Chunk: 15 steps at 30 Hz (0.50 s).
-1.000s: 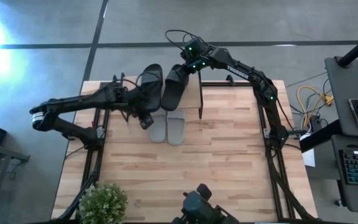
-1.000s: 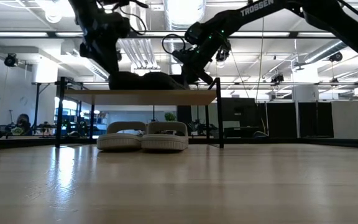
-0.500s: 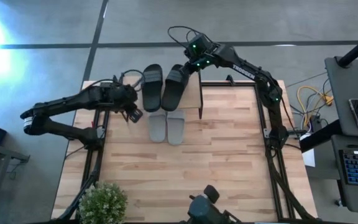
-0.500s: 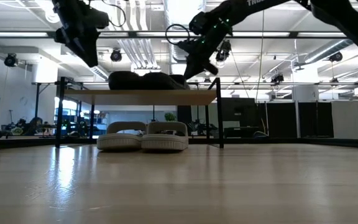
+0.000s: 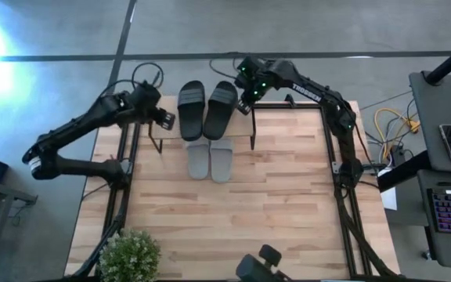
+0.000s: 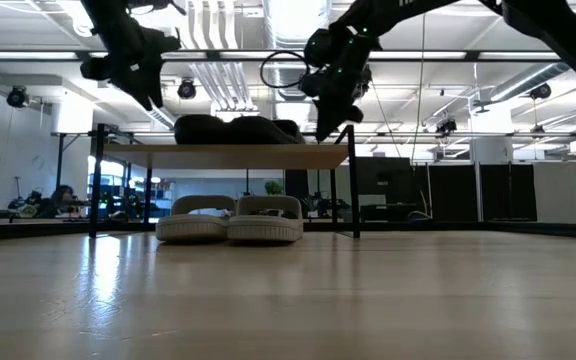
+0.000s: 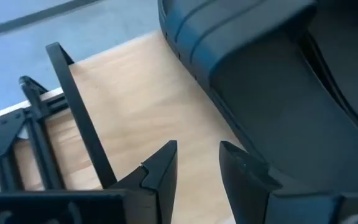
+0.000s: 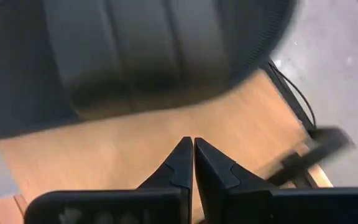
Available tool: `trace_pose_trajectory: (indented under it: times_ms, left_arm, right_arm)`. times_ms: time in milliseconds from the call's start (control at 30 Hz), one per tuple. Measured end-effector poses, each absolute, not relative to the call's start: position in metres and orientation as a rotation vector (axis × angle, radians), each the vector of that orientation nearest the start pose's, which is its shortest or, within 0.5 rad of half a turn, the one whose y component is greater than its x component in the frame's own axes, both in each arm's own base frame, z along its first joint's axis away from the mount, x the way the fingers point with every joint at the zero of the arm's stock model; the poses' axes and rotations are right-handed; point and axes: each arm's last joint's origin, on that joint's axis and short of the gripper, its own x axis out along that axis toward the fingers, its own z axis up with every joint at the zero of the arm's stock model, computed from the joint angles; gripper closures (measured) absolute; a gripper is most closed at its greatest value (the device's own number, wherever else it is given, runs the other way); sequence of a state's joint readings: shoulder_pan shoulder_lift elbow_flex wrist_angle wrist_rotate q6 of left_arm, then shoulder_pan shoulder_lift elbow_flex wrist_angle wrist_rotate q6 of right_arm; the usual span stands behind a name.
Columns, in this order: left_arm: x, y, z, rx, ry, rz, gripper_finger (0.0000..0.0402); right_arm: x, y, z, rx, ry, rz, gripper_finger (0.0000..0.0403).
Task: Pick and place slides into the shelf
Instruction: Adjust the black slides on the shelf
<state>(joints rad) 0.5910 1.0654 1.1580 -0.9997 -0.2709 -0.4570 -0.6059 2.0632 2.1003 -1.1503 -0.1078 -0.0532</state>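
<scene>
On the wooden desk [image 5: 233, 211], the shelf [image 5: 245, 124] is carrying both black slides [image 5: 207, 110]; grey slides [image 5: 211, 160] are lying underneath. The left pincer [image 5: 163, 119] is hovering slightly apart beside it, the right pincer [image 5: 243, 104] pressed together, empty.

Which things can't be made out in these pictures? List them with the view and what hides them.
- Grey slides, high view: their far ends lie under the shelf top, hidden.
- Black slides, low view: only dark side profiles show; straps are unreadable.
- Black slide, right wrist view: blurred and cut off by the picture's edges.
- Left gripper, left wrist view: open; nearby black slide cut off at the edge.
</scene>
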Motion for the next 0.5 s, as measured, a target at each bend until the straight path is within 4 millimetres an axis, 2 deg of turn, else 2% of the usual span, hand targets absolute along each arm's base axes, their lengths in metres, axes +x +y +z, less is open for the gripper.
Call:
trace_pose_trajectory:
  times_ms: [167,500]
  left_arm:
    - [0.147,0.125,0.342,-0.561,0.711,0.995,0.0297]
    - [0.144,0.13,0.343,-0.553,0.711,1.01,0.0297]
  right_arm:
    - [0.37,-0.242,0.31,0.312,1.023,-0.406,0.0394]
    - [0.378,-0.247,0.315,0.271,0.921,-0.427,0.0394]
